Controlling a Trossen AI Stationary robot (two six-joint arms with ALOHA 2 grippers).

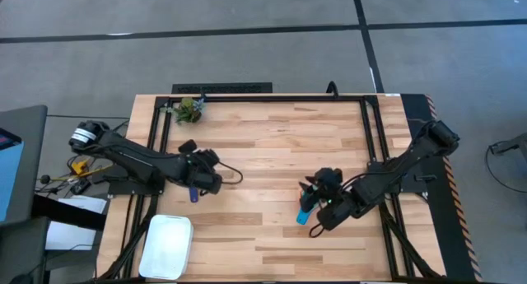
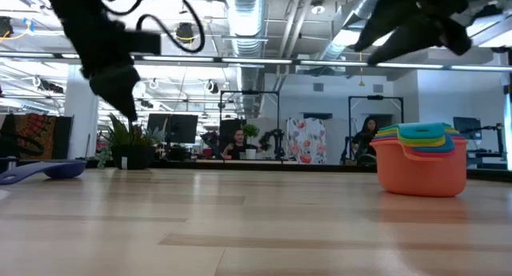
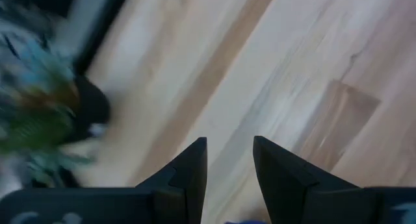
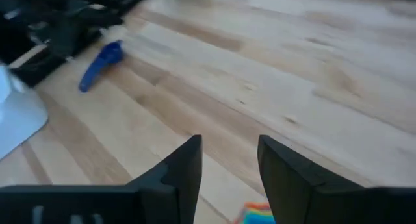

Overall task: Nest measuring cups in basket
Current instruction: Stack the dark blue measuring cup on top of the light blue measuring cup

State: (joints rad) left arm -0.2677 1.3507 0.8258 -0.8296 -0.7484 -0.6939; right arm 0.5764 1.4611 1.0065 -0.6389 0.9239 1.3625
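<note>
Item 1: nested stack of bright plastic measuring cups (image 2: 422, 158), orange outermost, with light-blue, green, yellow and red rims showing inside; sits upright on the light wood-plank table (image 1: 272, 144), w/ a light-blue handle (image 1: 303, 215) sticking out from under the right gripper (image 1: 317, 203). Landmark for the rest.
Item 2: lone dark-blue plastic scoop w/ flat handle (image 1: 193, 193), lying on the table well apart from the stack, just under the left gripper (image 1: 198, 179).
Item 3: white shallow rounded-rect. plastic basket (image 1: 166, 246), at the table's front edge, well apart from the stack, beyond the dark-blue scoop's side.
Right gripper: directly above the stack, fingers (image 4: 185, 169) spread, gripping nothing.
Left gripper: above the scoop, fingers (image 3: 192, 165) parted, nothing held.
Item 4: small green plant-like clump (image 1: 189, 109), at the far table edge, well apart from the stack.
</note>
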